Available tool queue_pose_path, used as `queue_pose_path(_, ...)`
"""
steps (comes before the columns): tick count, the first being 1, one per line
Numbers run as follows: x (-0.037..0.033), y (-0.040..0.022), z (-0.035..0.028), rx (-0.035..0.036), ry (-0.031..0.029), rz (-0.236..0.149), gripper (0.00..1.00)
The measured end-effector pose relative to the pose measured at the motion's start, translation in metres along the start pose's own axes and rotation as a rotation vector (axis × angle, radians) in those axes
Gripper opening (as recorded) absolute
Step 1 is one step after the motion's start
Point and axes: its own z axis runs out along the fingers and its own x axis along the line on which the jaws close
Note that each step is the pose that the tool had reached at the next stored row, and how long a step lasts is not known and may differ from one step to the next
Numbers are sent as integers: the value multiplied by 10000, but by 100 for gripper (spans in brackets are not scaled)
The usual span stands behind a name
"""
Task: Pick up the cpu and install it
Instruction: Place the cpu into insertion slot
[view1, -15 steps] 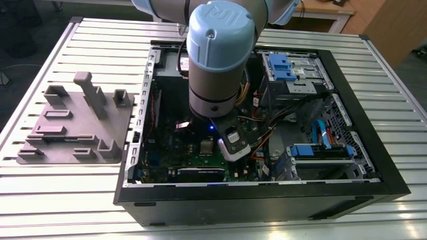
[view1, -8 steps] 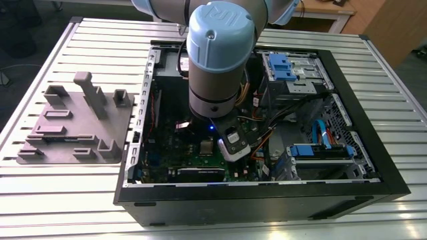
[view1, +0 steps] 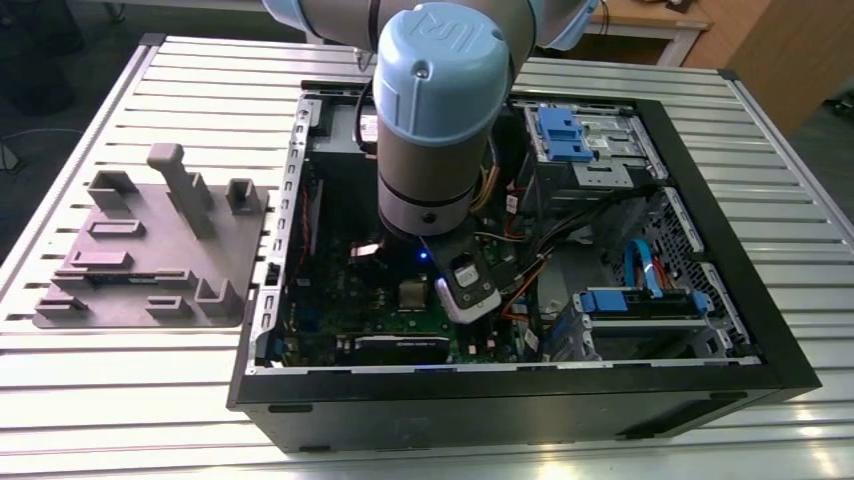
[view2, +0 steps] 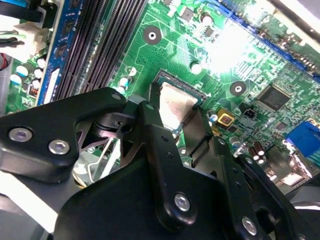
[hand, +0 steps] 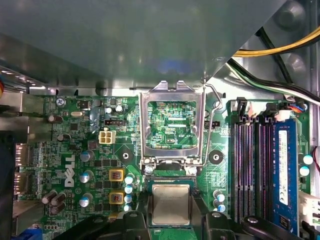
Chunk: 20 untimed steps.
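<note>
The cpu (hand: 171, 204) is a small silvery square lying flat in the socket of the green motherboard (hand: 75, 165). In the second wrist view the cpu (view2: 175, 102) shows between the two black fingers (view2: 154, 117). My gripper (view2: 176, 107) is part open around it, one finger at each side edge. My gripper (hand: 171, 212) is low over the board. The socket's metal load plate (hand: 172, 95) stands open beside the cpu. In the exterior view the arm (view1: 434, 130) reaches down into the open computer case (view1: 747, 330).
Memory slots (hand: 250, 165) and a blue module run close beside the socket. Yellow and black cables (hand: 280, 50) cross the case, and blue drive brackets (view1: 574, 135) sit at its far side. A grey plastic plate with upright blocks (view1: 147, 250) lies on the slatted table (view1: 134, 400) at the exterior view's left.
</note>
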Motion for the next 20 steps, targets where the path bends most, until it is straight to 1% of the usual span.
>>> queue_pose_path(4,0,4,-75,-17,2,1,46)
queue_pose_path(6,0,7,-125,-21,3,1,46)
queue_pose_path(9,-1,8,-135,-24,1,1,46)
queue_pose_path(20,0,8,-139,-22,2,1,46)
